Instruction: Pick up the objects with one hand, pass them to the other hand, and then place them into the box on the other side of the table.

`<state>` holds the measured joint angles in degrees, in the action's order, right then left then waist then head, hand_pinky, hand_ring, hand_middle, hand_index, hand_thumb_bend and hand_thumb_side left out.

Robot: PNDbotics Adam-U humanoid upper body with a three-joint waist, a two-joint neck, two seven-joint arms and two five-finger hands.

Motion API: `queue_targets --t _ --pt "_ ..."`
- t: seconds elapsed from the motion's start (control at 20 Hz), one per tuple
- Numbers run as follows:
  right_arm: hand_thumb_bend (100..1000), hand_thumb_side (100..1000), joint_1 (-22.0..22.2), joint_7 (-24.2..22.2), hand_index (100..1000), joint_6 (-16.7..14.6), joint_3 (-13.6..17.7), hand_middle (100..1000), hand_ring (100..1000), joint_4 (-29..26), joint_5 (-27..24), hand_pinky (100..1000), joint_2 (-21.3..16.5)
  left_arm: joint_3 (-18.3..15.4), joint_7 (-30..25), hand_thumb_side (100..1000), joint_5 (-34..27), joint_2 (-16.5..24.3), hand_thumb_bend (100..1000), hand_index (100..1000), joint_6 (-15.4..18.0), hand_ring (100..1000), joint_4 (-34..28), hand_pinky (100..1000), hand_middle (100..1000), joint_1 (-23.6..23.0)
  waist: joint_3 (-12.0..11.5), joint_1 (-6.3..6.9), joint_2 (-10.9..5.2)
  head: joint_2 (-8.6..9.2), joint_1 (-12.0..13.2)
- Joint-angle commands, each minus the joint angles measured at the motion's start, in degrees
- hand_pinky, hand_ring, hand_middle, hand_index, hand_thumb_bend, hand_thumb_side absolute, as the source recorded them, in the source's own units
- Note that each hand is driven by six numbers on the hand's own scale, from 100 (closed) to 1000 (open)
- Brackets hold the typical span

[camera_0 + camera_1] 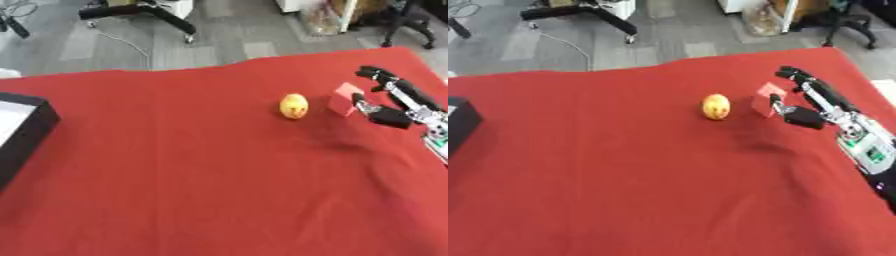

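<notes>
A yellow-orange round object (294,106) lies on the red tablecloth (175,175), right of centre. Just to its right is a small red cube (345,98), standing tilted on a corner. My right hand (389,102) comes in from the right edge and sits directly right of the cube. Its fingers (378,75) stretch left towards the cube's top, and its thumb (361,103) is at the cube's right face. Whether the cube rests on the cloth I cannot tell. The black box (26,131) with a pale inside stands at the left edge. My left hand shows nowhere.
The table's far edge runs slanted across the top, with grey floor, a chair base (140,12) and cables beyond. A dark shadow (343,145) lies on the cloth below my right hand. Wide red cloth stretches between the box and the objects.
</notes>
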<state>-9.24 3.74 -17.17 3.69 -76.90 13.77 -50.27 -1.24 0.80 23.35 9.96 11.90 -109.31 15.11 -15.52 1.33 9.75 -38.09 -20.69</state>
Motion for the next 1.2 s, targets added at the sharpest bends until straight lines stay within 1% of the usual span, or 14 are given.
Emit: queue_targets --t 0.05,0.2,0.45,0.55,0.75,0.9,1.0,1.2 --pt "100 688 -0.29 1.23 941 0.47 1.01 998 994 -1.33 -0.49 829 -2.96 0.21 -0.35 687 -0.31 0.34 520 858 0.28 552 -1.57 540 659 0.87 -0.39 0.34 0.47 1.22 -0.65" --pt "100 697 -0.28 1.47 940 0.81 1.15 994 994 -0.77 -0.23 832 -3.19 0.38 -0.57 687 -0.38 0.28 520 859 0.40 553 -1.82 540 659 1.20 -1.01 0.27 0.93 1.82 -1.08" --pt "100 712 -0.53 0.51 941 1.23 1.27 982 993 1.76 0.56 837 -3.57 0.72 -1.02 687 -0.54 0.20 520 859 0.73 552 -2.41 541 659 1.94 -2.27 0.21 1.84 3.68 -1.86" --pt "100 720 -0.61 -0.27 941 1.12 1.14 977 989 2.74 1.01 838 -3.53 0.78 -1.13 687 -0.63 0.17 519 860 0.77 552 -2.53 541 659 2.03 -2.42 0.20 1.97 4.26 -1.98" --pt "100 700 -0.54 -2.50 943 0.77 0.80 956 979 4.53 2.39 842 -3.31 0.93 -1.43 688 -0.86 0.12 519 860 0.89 552 -2.62 542 659 2.14 -2.47 0.17 1.93 5.41 -2.25" --pt "100 627 -0.44 -4.23 940 0.68 0.60 948 973 5.67 3.95 844 -3.23 0.95 -1.56 688 -0.97 0.08 518 860 0.97 552 -2.66 543 659 2.26 -2.50 0.18 1.81 5.95 -2.40" --pt "100 536 -0.40 -5.64 930 0.60 0.50 935 956 6.11 4.93 839 -3.14 0.96 -1.61 688 -0.98 0.07 517 861 1.00 551 -2.66 543 658 2.28 -2.49 0.18 1.75 6.14 -2.50" --pt "100 435 -0.41 -7.69 903 0.73 0.52 908 939 6.31 6.82 833 -2.96 1.01 -1.76 688 -0.95 0.08 517 861 1.12 551 -2.71 543 659 2.27 -2.43 0.18 1.71 6.11 -2.52"
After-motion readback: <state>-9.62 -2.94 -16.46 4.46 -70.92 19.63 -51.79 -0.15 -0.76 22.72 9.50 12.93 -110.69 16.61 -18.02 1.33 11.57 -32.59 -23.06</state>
